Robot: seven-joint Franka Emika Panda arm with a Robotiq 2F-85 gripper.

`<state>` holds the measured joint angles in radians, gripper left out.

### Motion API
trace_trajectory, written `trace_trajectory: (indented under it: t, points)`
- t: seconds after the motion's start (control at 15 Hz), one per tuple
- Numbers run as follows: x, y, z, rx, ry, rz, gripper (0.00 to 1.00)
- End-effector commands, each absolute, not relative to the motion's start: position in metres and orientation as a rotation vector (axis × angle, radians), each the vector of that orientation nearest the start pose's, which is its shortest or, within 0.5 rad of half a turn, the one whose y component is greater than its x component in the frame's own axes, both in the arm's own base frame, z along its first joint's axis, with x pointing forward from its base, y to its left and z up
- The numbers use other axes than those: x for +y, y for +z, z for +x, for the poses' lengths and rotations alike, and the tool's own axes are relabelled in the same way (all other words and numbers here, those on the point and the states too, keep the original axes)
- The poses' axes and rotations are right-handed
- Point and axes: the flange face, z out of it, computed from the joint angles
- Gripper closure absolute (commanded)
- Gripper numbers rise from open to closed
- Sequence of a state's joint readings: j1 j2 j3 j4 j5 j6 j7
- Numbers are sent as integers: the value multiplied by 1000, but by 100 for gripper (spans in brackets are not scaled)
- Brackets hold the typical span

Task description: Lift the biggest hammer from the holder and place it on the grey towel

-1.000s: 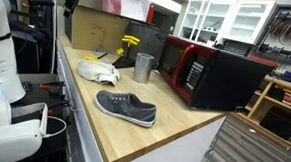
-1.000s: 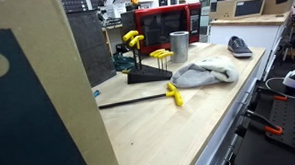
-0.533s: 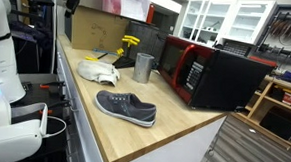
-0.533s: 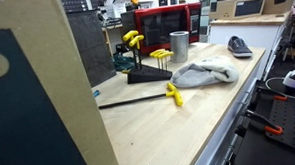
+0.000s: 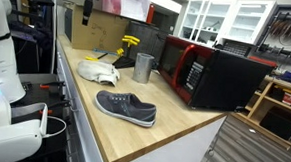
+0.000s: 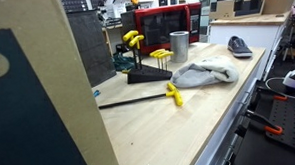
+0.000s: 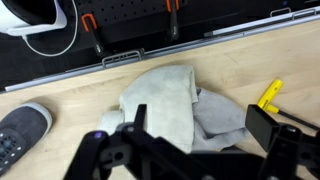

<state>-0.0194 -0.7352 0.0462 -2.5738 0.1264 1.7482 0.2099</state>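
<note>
Two fingers [image 7: 137, 118] of the pincer [image 7: 200, 120] stand wide apart in the wrist view, with nothing between them. The jaws are empty.

The pincer [image 5: 89, 8] hangs high over the tabletop [image 5: 103, 134] and shows as a dark shape at the top of an exterior view, above the cardboard box [image 5: 100, 31].

Straight below it in the wrist view lies the grey towel [image 7: 165, 100], crumpled on the wood. A yellow tool end pokes out at the towel's right edge. Part of a grey sneaker [image 7: 20, 128] shows at the left edge of the frame.

The biggest hammer [image 6: 174, 93] lies flat on the tabletop, out of the holder [image 6: 137, 71]. Its long dark shaft points away from the towel [image 6: 203, 73]. Its yellow end is just beside the towel's edge and not on the cloth; I cannot tell whether they touch.

The holder stands behind the hammer, with smaller yellow-handled tools upright in it. A metal cup [image 6: 179, 44] stands near the holder.

In an exterior view the order along the tabletop is towel [image 5: 96, 71], cup [image 5: 143, 67], then the red-and-black microwave [image 5: 201, 72]. The sneaker [image 5: 126, 108] lies nearer the camera, well apart from the towel.
</note>
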Motion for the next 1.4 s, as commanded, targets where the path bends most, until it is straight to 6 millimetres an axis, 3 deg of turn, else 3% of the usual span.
trace_trajectory:
  t: [0.0,0.47,0.73,0.93,1.33]
  points:
    - [13,477,366,267,108,-3089,0]
    - [6,454,472,100,10,-3134,0]
    - [15,437,519,-81,29,-3153,0]
    - [28,423,539,-292,63,-3165,0]
    - [69,410,557,-689,73,-3121,0]
